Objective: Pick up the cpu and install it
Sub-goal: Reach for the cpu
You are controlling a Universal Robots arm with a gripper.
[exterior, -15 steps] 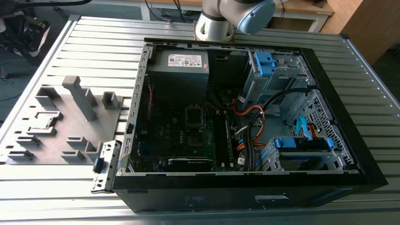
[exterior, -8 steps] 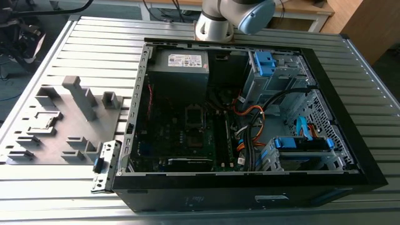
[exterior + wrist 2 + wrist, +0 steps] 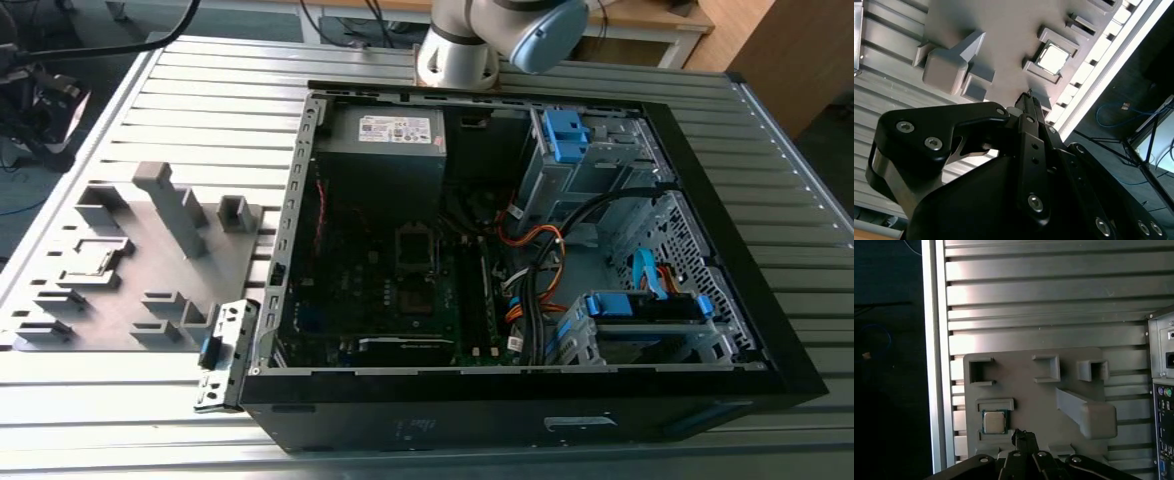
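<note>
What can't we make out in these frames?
Arm: exterior view, cut off by the top edge.
Motherboard: exterior view, dark; socket details too small.
Tray: first wrist view, part hidden behind the end effector.
Cpu: first wrist view, underside hidden against the tray.
Case: first wrist view, cut off by the frame edge.

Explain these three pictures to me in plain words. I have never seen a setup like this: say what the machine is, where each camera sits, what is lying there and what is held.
The machine is a robot arm whose end carries a grasping tool. The exterior view comes from a camera off the arm. Both wrist views come from cameras riding on the arm, looking past the tool. On the ribbed metal table stand an open computer case and a grey holder. The cpu lies in a recess of that holder, not yet picked up. The tool hangs near it, apart from it.
</note>
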